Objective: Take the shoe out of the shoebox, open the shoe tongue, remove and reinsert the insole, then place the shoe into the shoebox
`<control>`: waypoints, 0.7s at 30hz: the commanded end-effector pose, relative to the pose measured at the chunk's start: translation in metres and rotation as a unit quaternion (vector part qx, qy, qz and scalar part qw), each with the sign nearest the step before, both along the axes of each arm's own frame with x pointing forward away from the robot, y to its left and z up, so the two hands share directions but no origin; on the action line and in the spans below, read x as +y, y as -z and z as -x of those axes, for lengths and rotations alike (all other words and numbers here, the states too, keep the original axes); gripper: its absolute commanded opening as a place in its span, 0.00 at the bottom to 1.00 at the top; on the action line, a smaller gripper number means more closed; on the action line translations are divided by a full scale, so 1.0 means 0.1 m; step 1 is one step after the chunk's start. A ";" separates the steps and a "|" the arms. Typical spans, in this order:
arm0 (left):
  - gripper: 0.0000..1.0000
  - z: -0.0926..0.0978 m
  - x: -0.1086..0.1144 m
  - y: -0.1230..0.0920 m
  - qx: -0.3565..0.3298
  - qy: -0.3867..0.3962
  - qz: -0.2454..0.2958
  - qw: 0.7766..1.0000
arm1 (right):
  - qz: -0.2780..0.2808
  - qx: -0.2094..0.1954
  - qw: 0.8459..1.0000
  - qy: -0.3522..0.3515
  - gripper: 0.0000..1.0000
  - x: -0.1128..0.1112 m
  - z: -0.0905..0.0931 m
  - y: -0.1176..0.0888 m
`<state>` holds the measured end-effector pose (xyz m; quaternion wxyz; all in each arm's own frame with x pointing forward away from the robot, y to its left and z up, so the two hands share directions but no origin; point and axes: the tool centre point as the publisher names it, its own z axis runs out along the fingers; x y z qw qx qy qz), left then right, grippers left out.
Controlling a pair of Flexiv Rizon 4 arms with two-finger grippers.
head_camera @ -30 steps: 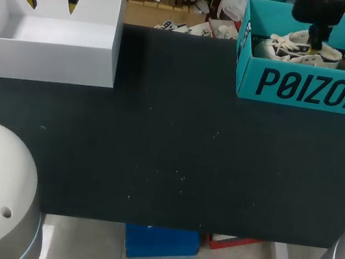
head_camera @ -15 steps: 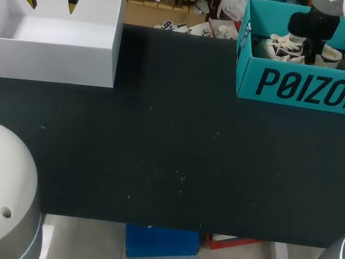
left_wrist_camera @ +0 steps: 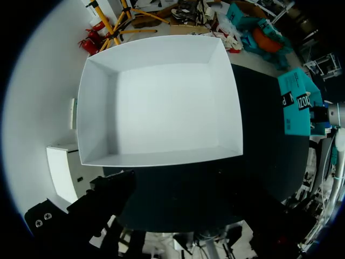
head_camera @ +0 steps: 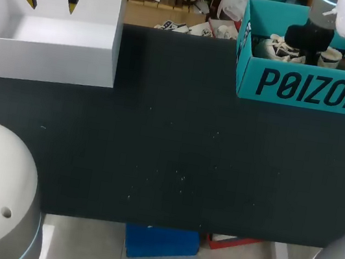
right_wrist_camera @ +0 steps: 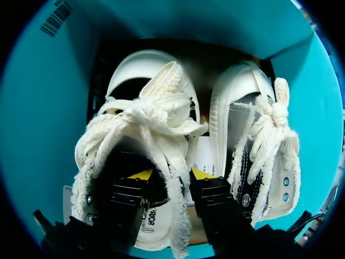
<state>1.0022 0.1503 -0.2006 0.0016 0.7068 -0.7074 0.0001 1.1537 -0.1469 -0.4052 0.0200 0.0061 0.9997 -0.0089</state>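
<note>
A pair of cream canvas shoes with frayed laces lies in the teal shoebox (head_camera: 310,89) at the table's back right. My right gripper (head_camera: 310,49) is down inside that box. In the right wrist view the right gripper (right_wrist_camera: 171,174) is part open on the near shoe (right_wrist_camera: 156,108). One finger is inside the shoe's opening over the insole, and the other is in the gap beside the second shoe (right_wrist_camera: 248,129). The shoe's frayed side wall is between them, not yet pinched. My left gripper (head_camera: 50,0) hangs open over the back of the white box (head_camera: 47,50), with nothing in it.
The white box (left_wrist_camera: 161,102) at the back left is open-topped with bare white walls and floor. The teal shoebox walls (right_wrist_camera: 43,108) stand close around the shoes on all sides. The black tabletop (head_camera: 170,142) spreads between and in front of the two boxes.
My right arm has swung in from the right and its gripper has sunk lower into the teal box onto the shoe. The left arm has not moved.
</note>
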 end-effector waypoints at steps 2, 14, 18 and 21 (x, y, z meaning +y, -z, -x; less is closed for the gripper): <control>1.00 0.00 0.00 -0.01 0.000 0.000 -0.001 1.000 | 0.000 -0.001 1.000 0.000 0.33 0.03 -0.06 0.10; 1.00 0.00 0.00 -0.01 0.000 0.000 -0.001 1.000 | 0.015 -0.004 1.000 -0.009 0.00 -0.01 -0.01 -0.04; 1.00 0.00 0.00 -0.01 0.000 0.000 -0.001 1.000 | 0.022 -0.008 1.000 -0.012 0.00 -0.04 -0.02 -0.23; 1.00 0.00 0.00 -0.01 0.000 0.000 -0.001 1.000 | 0.025 -0.010 1.000 -0.012 0.00 -0.06 -0.03 -0.39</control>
